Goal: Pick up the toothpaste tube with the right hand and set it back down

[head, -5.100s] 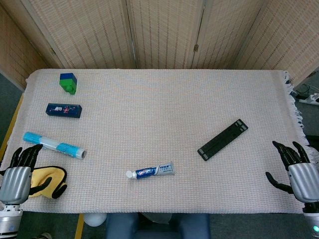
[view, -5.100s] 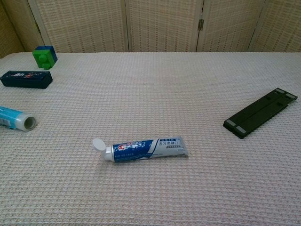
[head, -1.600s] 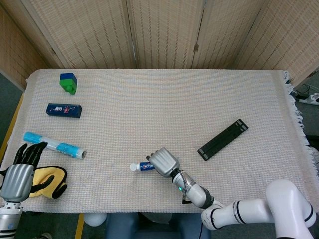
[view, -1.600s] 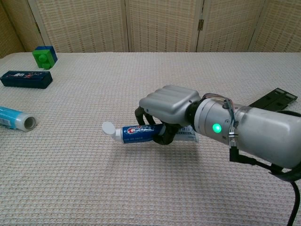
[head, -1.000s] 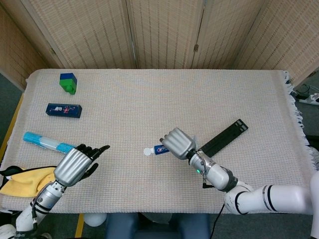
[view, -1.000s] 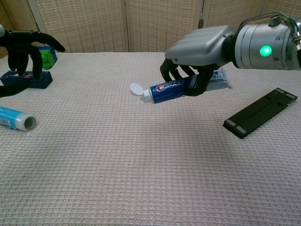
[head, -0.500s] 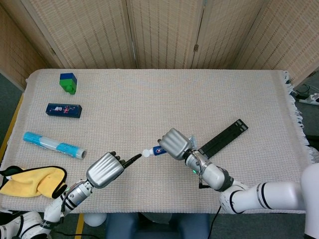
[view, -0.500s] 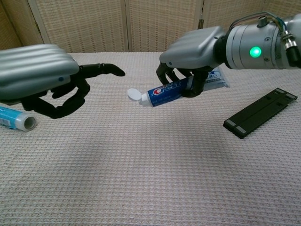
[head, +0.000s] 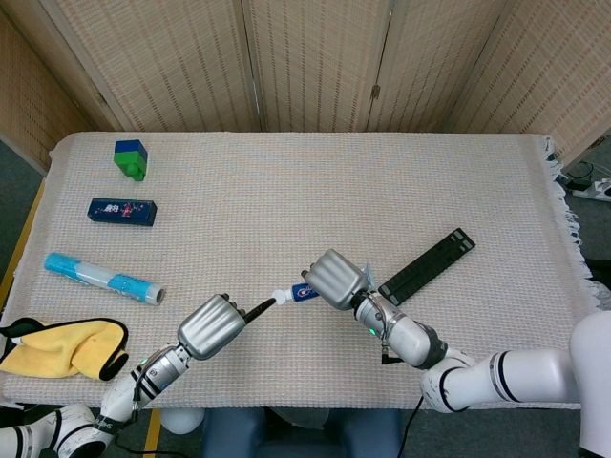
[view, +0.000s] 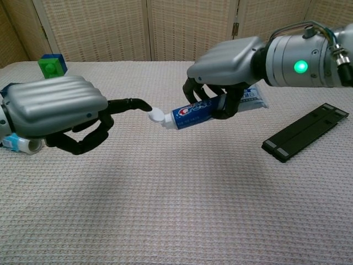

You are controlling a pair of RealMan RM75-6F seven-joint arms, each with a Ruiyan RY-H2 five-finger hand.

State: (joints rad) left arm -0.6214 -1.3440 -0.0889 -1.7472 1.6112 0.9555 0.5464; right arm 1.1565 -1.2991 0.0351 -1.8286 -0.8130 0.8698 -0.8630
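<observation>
Head view: toothpaste tube (head: 303,292) held off the bench (head: 286,191) in the right hand (head: 333,278), just beside the near end of the black bar (head: 427,266); half a second ago the left hand (head: 211,326) stood short of the cap, now one extended finger touches it. Chest view: right hand (view: 229,66) wrapped around the tube (view: 212,109), cap end tilted down; left hand (view: 55,113) grasps nothing, other fingers curled under. Judgement: lift done, set-down outstanding; the left hand's touch is to close the open cap.
</observation>
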